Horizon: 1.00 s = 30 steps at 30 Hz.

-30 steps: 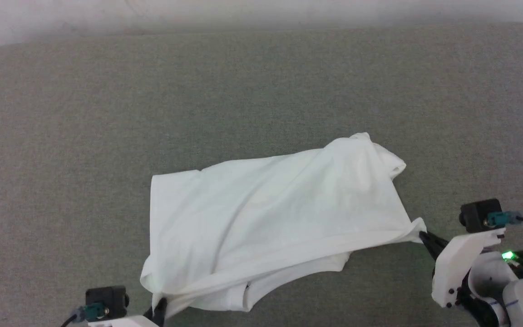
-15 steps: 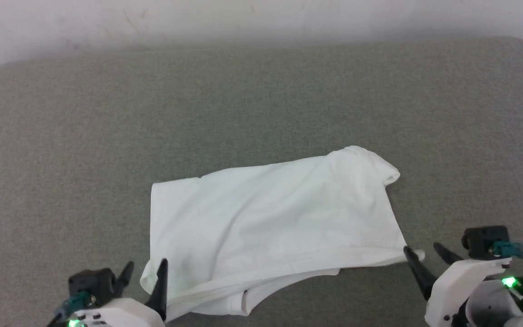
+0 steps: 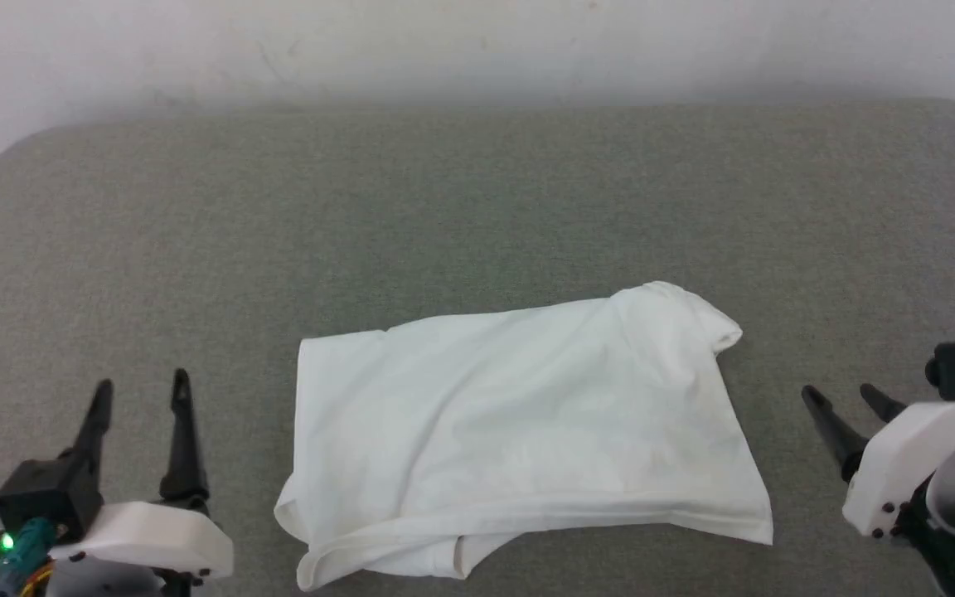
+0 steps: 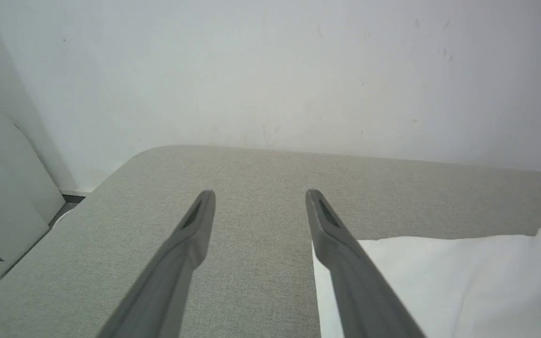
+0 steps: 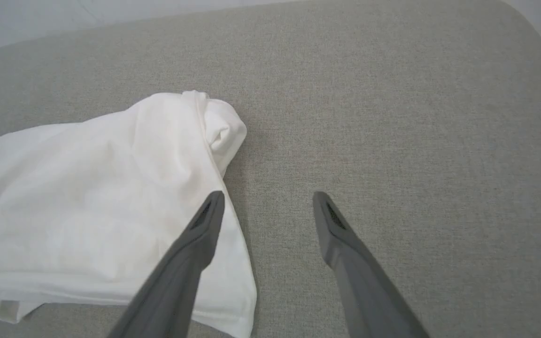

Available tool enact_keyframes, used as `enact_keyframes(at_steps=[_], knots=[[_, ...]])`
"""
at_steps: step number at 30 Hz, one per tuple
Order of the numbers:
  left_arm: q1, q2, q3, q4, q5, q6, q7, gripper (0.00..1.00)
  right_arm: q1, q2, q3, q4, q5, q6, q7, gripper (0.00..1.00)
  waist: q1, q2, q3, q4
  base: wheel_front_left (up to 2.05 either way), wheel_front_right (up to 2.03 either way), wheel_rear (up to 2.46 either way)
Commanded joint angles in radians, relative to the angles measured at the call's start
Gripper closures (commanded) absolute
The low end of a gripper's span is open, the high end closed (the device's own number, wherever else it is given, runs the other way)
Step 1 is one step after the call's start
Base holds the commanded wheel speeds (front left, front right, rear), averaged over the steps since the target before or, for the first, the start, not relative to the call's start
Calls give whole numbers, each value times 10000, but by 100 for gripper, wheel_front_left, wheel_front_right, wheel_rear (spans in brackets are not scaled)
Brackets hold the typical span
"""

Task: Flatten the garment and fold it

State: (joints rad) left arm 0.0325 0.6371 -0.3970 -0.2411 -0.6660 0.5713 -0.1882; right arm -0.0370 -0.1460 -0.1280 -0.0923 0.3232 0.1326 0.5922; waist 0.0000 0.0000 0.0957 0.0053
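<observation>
White thin shirt (image 3: pixel 519 414) lies doubled; your left gripper (image 3: pixel 142 381) and right gripper (image 3: pixel 838 391) gape empty. Pinch corners low, pull evenly.

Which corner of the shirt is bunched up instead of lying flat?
The far right corner of the garment: it curls into a rolled lump, while the far left corner and near right corner lie flat.
</observation>
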Motion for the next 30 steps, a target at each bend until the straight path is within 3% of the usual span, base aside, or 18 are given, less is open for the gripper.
enact_keyframes(at_steps=[1, 6, 13, 21, 28, 29, 30], knots=[[-138, 137, 132, -20, 174, 133, -123, 0, -324, -165, -39, 233, 138, -19, 249, 0, 0, 0, -8, 162, 0, 0, 0], [-133, 454, 604, -201, 545, 372, -409, 0, -1264, -755, 279, 1175, 648, -19, 1351, 0, 0, 0, 208, 542, 0, 0, 0], [-337, 746, 721, -495, 815, 266, -493, 0, -2870, -1162, 952, 2772, 1230, -19, 2816, 0, 0, 0, 798, 1062, 0, 0, 0], [-763, 564, 487, -542, 982, 110, -536, 0, -4460, -994, 1502, 4973, 1437, -19, 3022, 0, 0, 0, 1446, 1434, 0, 0, 0], [-913, 400, 408, -350, 971, 7, -571, 0, -4673, -679, 2459, 6340, 1834, -19, 3148, 0, 0, 0, 1680, 1486, 0, 0, 0], [-928, 383, 394, -322, 968, -3, -574, 0, -4656, -660, 2593, 6444, 1905, -19, 3168, 15, 0, 0, 1692, 1480, 0, 0, 0], [-947, 367, 382, -297, 968, -14, -576, 0, -4645, -646, 2728, 6514, 1997, -19, 3166, 64, 0, 0, 1697, 1475, 0, 0, 0]])
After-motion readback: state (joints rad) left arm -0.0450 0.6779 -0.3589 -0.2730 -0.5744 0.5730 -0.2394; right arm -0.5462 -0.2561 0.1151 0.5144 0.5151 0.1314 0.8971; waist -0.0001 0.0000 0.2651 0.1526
